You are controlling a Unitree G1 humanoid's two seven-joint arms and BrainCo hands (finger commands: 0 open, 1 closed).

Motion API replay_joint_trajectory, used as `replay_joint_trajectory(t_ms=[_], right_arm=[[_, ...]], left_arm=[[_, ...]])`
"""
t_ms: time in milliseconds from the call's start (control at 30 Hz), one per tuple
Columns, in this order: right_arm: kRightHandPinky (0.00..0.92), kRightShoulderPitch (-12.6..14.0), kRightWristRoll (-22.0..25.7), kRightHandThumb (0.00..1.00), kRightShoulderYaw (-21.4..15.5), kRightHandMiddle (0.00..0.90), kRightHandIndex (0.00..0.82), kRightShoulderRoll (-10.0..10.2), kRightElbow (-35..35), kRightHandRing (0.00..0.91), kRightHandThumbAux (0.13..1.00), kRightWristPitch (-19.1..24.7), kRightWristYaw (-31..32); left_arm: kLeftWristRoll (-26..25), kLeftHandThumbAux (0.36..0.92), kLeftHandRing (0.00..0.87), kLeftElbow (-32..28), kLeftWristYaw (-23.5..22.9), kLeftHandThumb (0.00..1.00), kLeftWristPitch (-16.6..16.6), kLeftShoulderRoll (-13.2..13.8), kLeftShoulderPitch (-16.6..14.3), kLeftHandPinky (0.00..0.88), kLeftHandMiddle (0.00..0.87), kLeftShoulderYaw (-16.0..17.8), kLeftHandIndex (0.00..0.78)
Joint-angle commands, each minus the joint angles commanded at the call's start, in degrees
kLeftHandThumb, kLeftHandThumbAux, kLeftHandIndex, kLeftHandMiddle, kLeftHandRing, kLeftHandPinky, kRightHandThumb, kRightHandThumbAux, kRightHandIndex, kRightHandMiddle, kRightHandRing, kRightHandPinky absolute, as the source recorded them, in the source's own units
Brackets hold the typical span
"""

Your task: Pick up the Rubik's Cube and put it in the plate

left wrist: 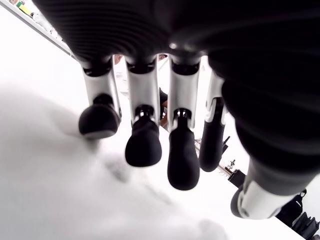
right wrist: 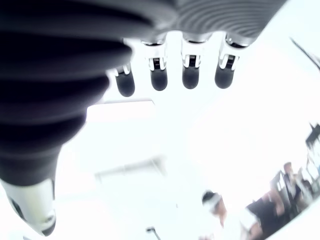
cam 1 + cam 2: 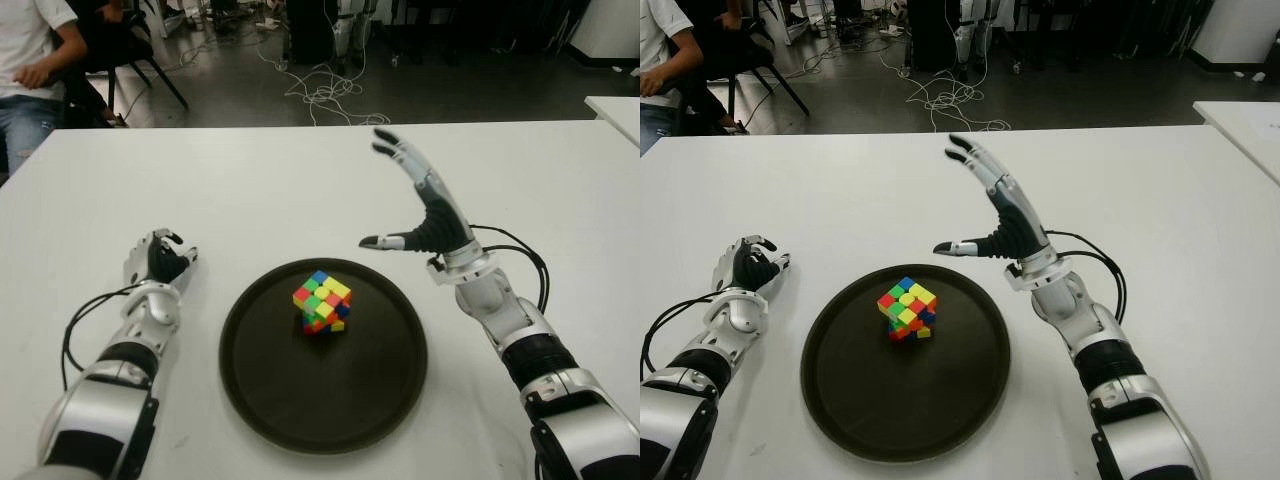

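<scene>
The multicoloured Rubik's Cube (image 3: 322, 301) sits inside the dark round plate (image 3: 380, 395), a little behind its middle. My right hand (image 3: 415, 205) is raised above the table to the right of and behind the plate, fingers spread wide and thumb pointing left, holding nothing. In the right wrist view its fingertips (image 2: 159, 82) stretch out over bright background with nothing between them. My left hand (image 3: 158, 262) shows to the left of the plate, fingers curled downward. The left wrist view shows those fingers (image 1: 144, 145) bent toward the white table with nothing in them.
The white table (image 3: 250, 190) stretches around the plate. A black cable (image 3: 520, 255) runs along my right forearm. Behind the table's far edge lie floor cables (image 3: 320, 85), and a seated person (image 3: 30, 60) is at the far left. Another white table's corner (image 3: 615, 110) shows at the right.
</scene>
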Motion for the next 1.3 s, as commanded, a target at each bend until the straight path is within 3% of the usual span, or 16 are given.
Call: replay_joint_trajectory(t_ms=[133,300,400,533,733,967,1167,1300], right_arm=[[0.000,-0.50,1.97,0.000,-3.14,0.000,0.000,-2.73,5.48,0.000,0.629,-1.70,-1.44],[0.000,-1.02,2.88,0.000,-5.12,0.000,0.000,-2.40,6.14,0.000,0.616,-0.44,-2.88],[0.000,-1.35,4.16,0.000,-7.59,0.000,0.000,-4.52,11.15,0.000,0.638,-0.40,-4.83],[0.000,-1.70,3.64,0.000,-8.41,0.000,0.000,-5.92,13.93,0.000,0.666,-0.84,-6.65],[0.000,0.66,3.11,0.000,-9.43,0.000,0.003,-7.52,15.49,0.000,0.704,1.10,-10.05],[0.000,2.18,3.44,0.000,-9.92,0.000,0.000,-7.01,16.24,0.000,0.718,8.60,-13.14],[0.000,1.59,8.30,0.000,-12.50,0.006,0.012,-5.10,26.11,0.000,0.741,11.82,-12.02],[0.000,0.98,10.15,0.000,-13.36,0.012,0.018,-4.45,29.00,0.000,0.754,13.23,-11.10]], left_arm=[[0.16,0.712,0.766,0.06,-0.04,0.681,-0.05,0.14,-0.05,0.764,0.732,-0.13,0.427],[0.30,0.711,0.780,0.14,0.04,0.684,-0.09,0.29,-0.05,0.776,0.746,-0.26,0.427],[0.52,0.710,0.786,0.23,-0.11,0.685,0.08,0.51,-0.11,0.780,0.752,-0.46,0.427],[0.59,0.711,0.779,0.32,-0.48,0.683,0.13,0.78,-0.17,0.768,0.746,-0.56,0.427],[0.47,0.711,0.767,0.35,-0.73,0.683,-0.05,1.10,-0.06,0.756,0.734,-0.43,0.428],[0.42,0.713,0.773,0.26,-1.11,0.682,-0.40,1.47,0.00,0.755,0.746,-0.36,0.428],[0.71,0.712,0.788,0.26,-0.49,0.681,-0.10,1.70,-0.06,0.780,0.760,-0.52,0.427],[0.72,0.712,0.795,0.27,-0.31,0.681,-0.03,1.84,-0.02,0.789,0.766,-0.49,0.427]])
